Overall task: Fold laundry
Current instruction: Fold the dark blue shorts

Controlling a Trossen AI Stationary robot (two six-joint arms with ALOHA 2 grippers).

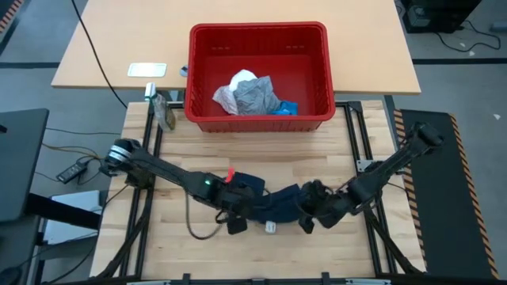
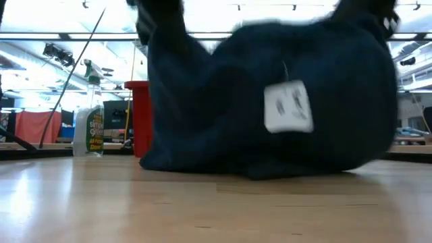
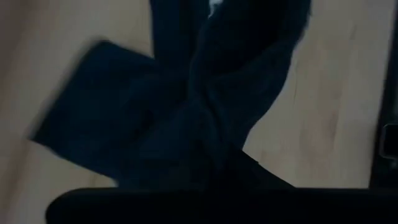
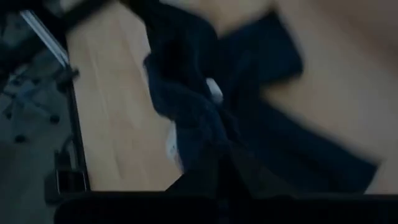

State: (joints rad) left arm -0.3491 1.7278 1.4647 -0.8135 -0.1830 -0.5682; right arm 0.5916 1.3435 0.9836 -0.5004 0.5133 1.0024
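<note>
Seen from above, we find the left gripper (image 1: 238,207) raised over the wooden table (image 1: 158,253), near its front edge and a little left of centre. Its fingers are buried in the left end of the navy cloth (image 1: 273,206), and they are clenched on it.

The navy cloth hangs bunched between the two grippers. Its long axis runs left to right, from one gripper to the other, with a broader flap spreading at the left end behind the left gripper. A small white tag (image 1: 270,227) shows at its front edge (in the low view the same tag (image 2: 288,106) faces the camera on the dark bulk of cloth (image 2: 223,108)).

The right gripper (image 1: 310,212) meets the right end of the cloth, right of centre; here too the fingers are clenched on it. Its wrist view shows the cloth (image 4: 205,112) twisted into a rope close ahead.

Well behind, a red basket (image 1: 204,79) holds a grey cloth (image 1: 257,96) and a white crinkly cloth (image 1: 230,93), touching each other.
</note>
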